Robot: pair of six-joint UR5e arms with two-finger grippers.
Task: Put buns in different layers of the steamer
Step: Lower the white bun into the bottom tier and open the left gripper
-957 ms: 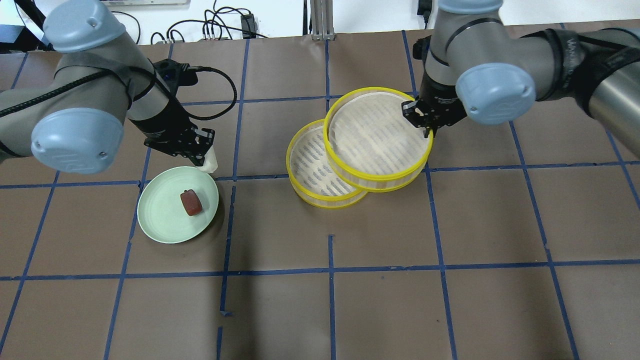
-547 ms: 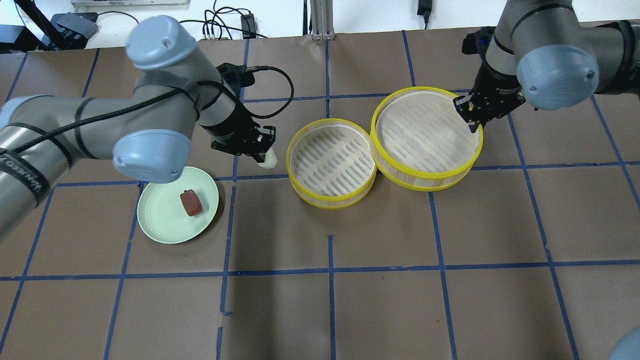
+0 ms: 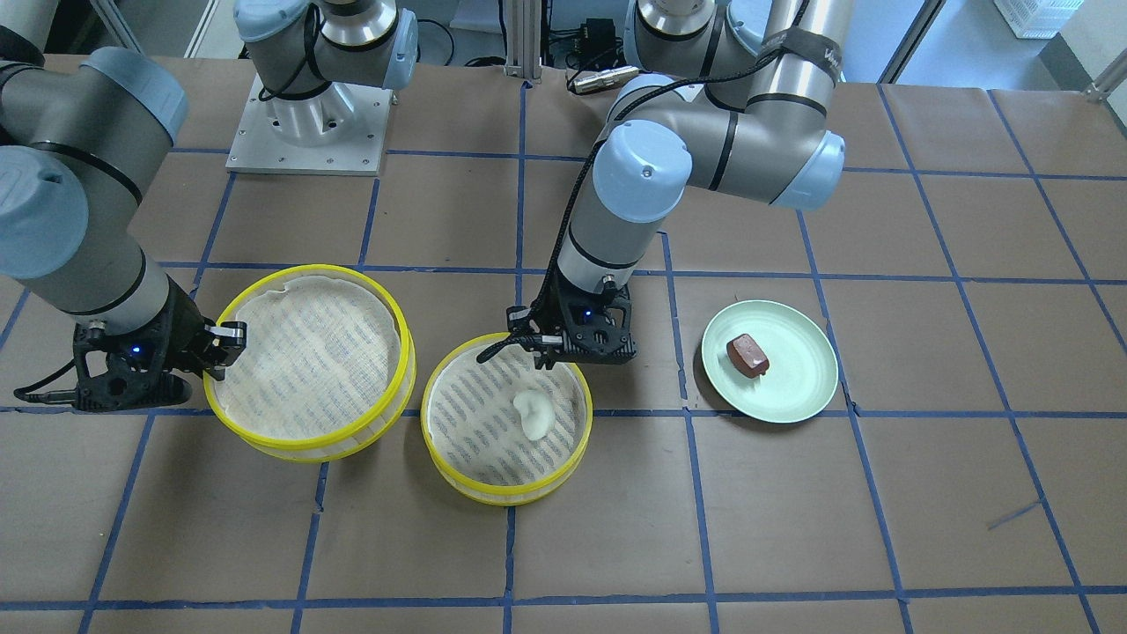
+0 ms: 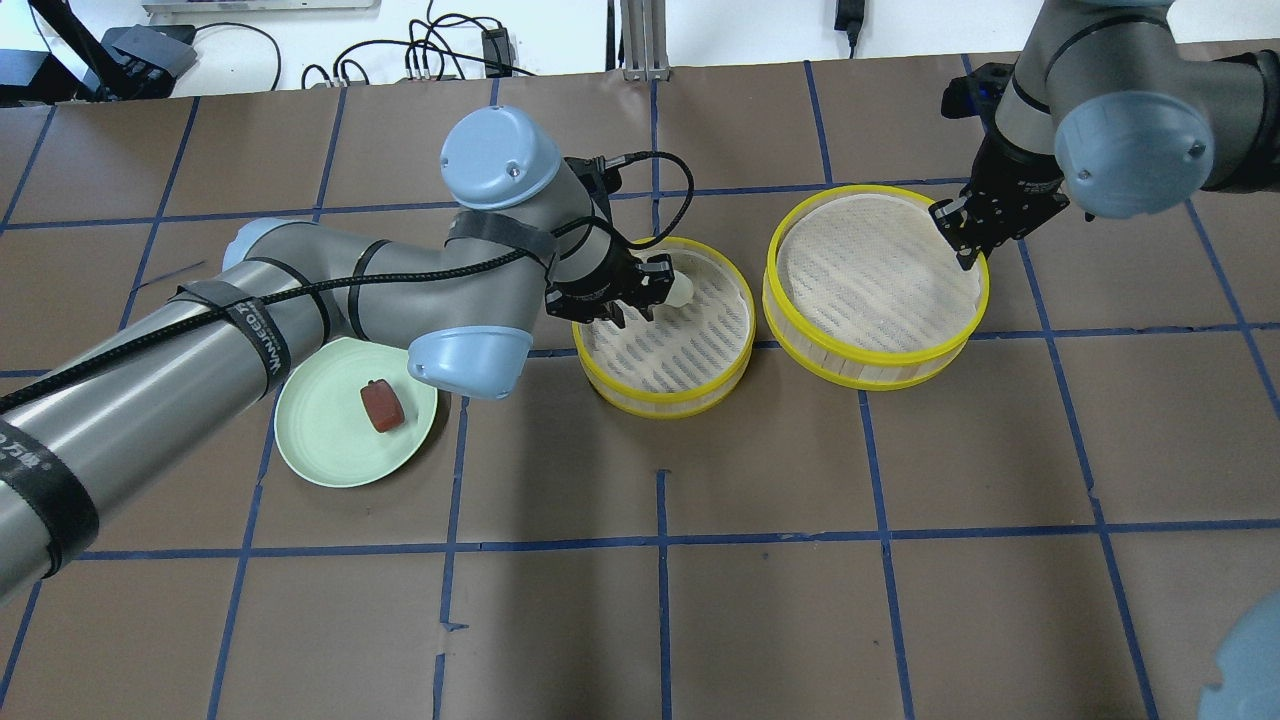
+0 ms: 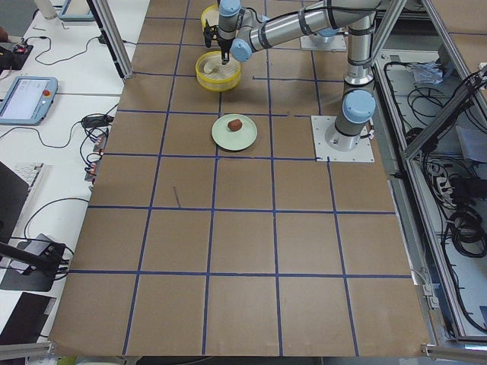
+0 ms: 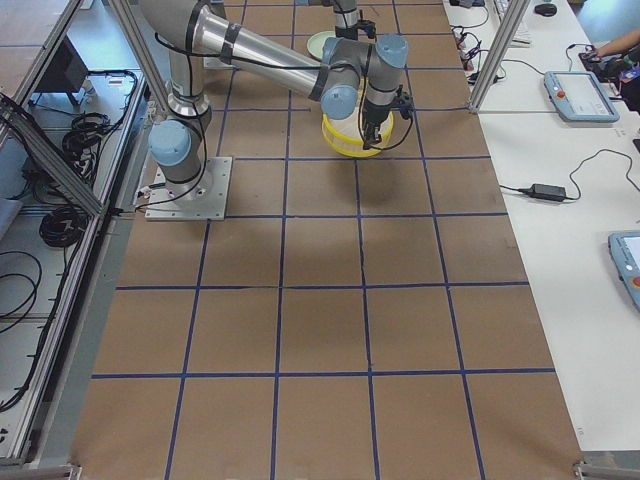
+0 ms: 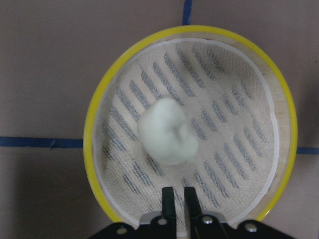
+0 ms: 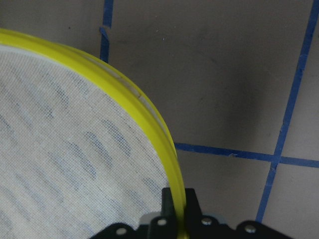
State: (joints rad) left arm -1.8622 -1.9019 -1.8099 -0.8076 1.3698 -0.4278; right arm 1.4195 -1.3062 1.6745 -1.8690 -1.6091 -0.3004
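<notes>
1. Far left in the overhead view sits the green plate. The brown bun is on it, in the same spot as a second ago and untouched. That half of the job is still waiting.
2. Here's the change! Half a second ago the left gripper carried the white bun short of the trays. Now it hangs over the first layer, and the white bun is dropping free towards the liner, a little off centre. The fingers are drawn narrow, a mere slit between them, with nothing in it. One bun nearly delivered, I'd say.
3. Next over, the second layer has slid off sideways. A second ago it overlapped the first; now a strip of table shows between them. Nothing lies in it yet.
4. Far right, the right gripper is pinched on that layer's yellow rim, one finger inside and one outside.
5. What's in the way? The left arm hangs its elbow over the plate's edge, so it must swing back for the brown bun. It must also be off the first layer before any restacking.
</notes>
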